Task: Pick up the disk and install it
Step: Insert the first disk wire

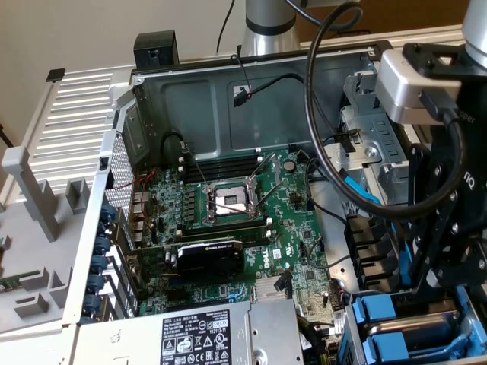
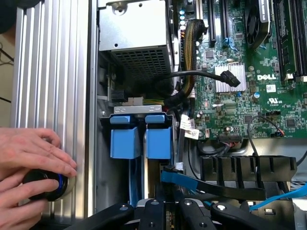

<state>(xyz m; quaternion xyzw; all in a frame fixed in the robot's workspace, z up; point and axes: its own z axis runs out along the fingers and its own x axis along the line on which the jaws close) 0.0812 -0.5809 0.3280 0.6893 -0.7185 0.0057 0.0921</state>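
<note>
Plainly, the largest thing is the open computer case (image 1: pixel 221 99). It lies with its side off, I judge so that the bays can be reached from above. Beside it runs a ribbed silver panel (image 2: pixel 53 72). Inside, the green motherboard (image 1: pixel 251 205) covers the floor. The silver power-supply box (image 1: pixel 228 334) sits at the near edge in the exterior view, with the drive cage (image 2: pixel 139 110) just beside it toward that view's right.

The robot's black hand (image 1: pixel 444 274) hangs over that cage, and a thick black cable (image 1: pixel 308 106) loops clear of the boards. Whether the hand is wide or narrow, or holds anything, I cannot tell.

In the cage 2 blue carriers (image 2: pixel 127 142) stand side by side, likely so each can slide along its slot. Going by the blue frame, the disk should be 1 of these 2. I cannot tell which, as no label shows.

A person's hands (image 2: pixel 29 153) rest on a round black knob (image 2: pixel 45 184) with a blue ring on the panel, probably to govern the arm. A blue flat cable (image 2: pixel 184 181) lies near the hand.
</note>
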